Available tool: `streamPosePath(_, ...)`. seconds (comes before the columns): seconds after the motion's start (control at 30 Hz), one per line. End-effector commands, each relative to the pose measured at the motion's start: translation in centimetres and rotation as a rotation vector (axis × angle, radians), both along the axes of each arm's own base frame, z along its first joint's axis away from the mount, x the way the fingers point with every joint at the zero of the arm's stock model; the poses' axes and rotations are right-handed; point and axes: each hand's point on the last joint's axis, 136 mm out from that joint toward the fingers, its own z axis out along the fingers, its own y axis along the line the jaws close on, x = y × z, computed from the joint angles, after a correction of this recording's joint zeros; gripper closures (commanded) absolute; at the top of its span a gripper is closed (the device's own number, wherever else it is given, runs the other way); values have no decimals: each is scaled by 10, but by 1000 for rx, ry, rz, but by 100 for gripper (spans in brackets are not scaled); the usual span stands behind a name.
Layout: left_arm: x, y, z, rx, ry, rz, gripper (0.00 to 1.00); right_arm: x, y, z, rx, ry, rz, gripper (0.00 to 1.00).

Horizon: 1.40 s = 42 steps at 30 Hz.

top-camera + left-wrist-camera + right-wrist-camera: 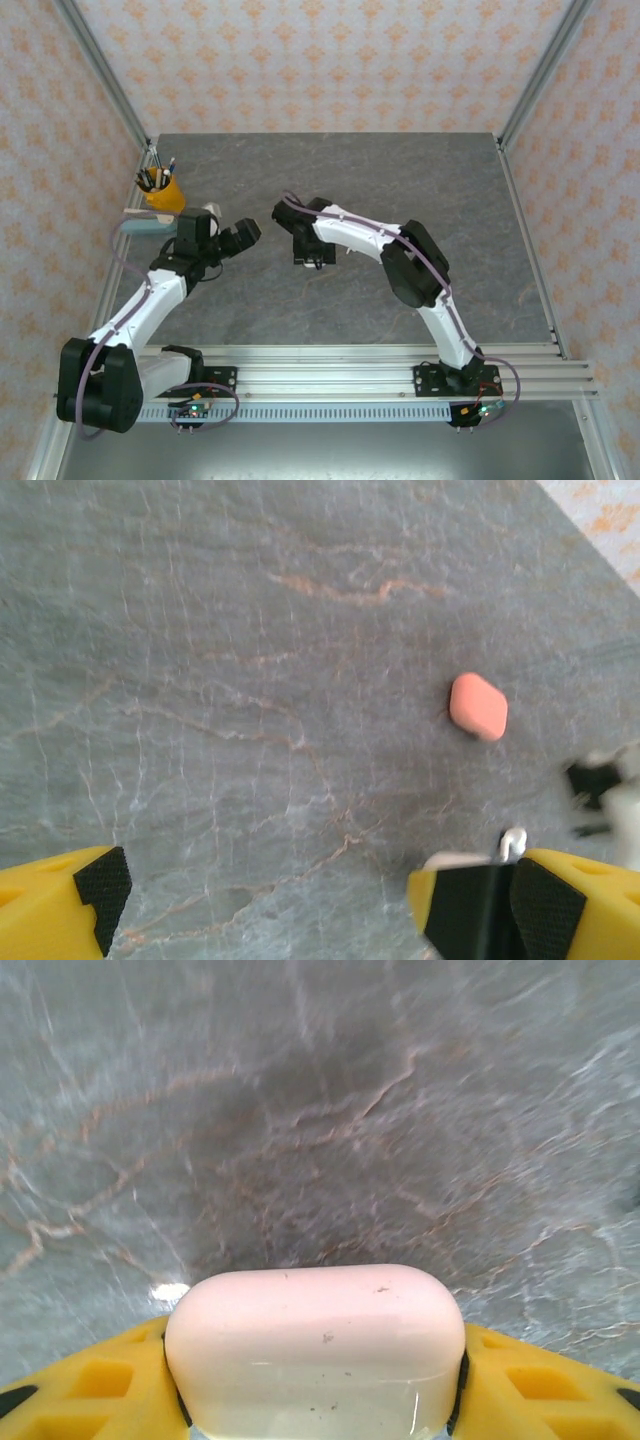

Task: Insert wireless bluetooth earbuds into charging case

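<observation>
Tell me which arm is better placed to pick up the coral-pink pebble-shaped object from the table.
Left. The left claw is open and empty, and the coral-pink object lies ahead of it; the right claw grips a pale case.

The left arm and right arm are wearing white shells with black joints. A thin purple cable is running along each. The fingers are showing yellow, with black pads.
</observation>
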Motion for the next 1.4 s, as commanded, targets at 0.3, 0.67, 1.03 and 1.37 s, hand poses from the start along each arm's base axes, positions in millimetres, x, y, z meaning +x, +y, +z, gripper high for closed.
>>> streamPosePath(0.3, -5, -49, -10, -153, -169, -128, 0, 44, -5, 30, 231, -77, -341, 57)
streamPosePath(0.67, 0, -100, -9, -191, -304, -263, 4, 57, 2, 40, 405, -22, -448, 57)
streamPosePath(1.03, 25, -119, -11, -251, -360, -216, 11, 63, 10, 52, 547, 16, -527, 57)
streamPosePath(1.37, 51, -135, -7, -304, -403, -221, 28, 64, 12, 65, 617, 28, -546, 58)
